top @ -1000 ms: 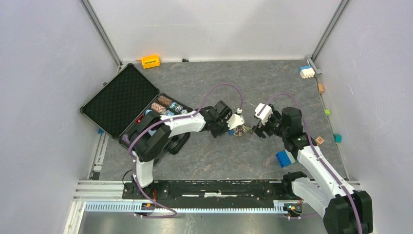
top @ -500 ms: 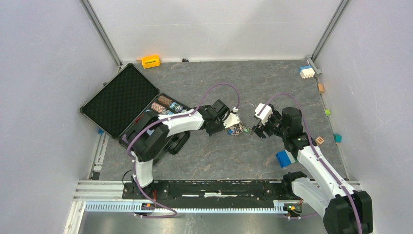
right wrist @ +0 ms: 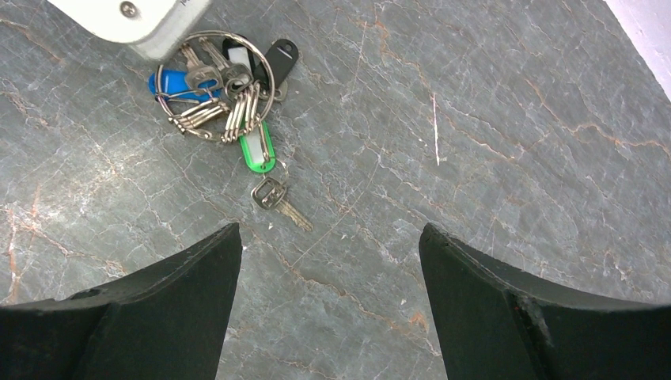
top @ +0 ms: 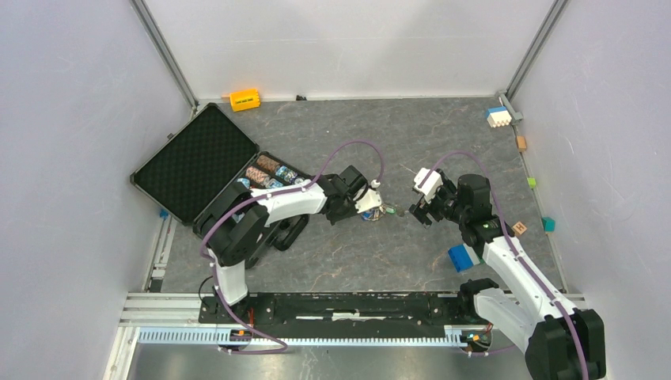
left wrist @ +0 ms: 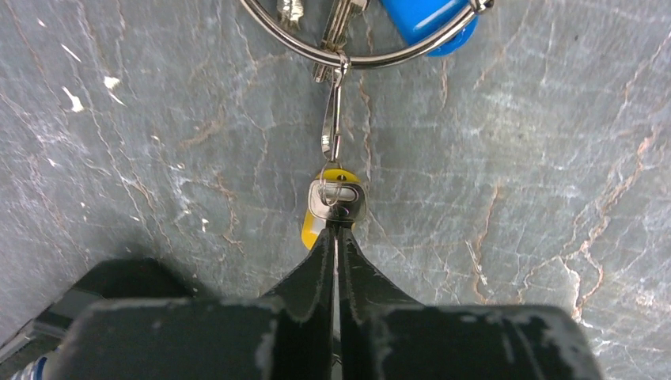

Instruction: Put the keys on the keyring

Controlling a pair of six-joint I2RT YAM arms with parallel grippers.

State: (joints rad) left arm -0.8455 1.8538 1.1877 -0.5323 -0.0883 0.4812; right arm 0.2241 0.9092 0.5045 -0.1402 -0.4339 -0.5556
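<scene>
Left wrist cam caught my left claw (left wrist: 335, 231) pinched on the yellow-tagged key (left wrist: 336, 199). Right cam showed my right claw (right wrist: 328, 236) spread wide, plus the green-tagged key (right wrist: 271, 194) by the keyring (right wrist: 271, 79).

Bare table (right wrist: 490, 119) fronts the right tool (right wrist: 326, 237); the left tool (left wrist: 336, 233) apparently crowds the keys (right wrist: 217, 91).

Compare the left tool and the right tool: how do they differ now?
The left tool is shut, while the right tool is wide open. The left tool pinches the head of a silver key with a yellow tag; the right tool holds nothing. The left tool is right at the bunch of keys; the right tool stands apart from it. The left tool is low over the grey table, the right tool higher up, both pointing at the bunch.
</scene>
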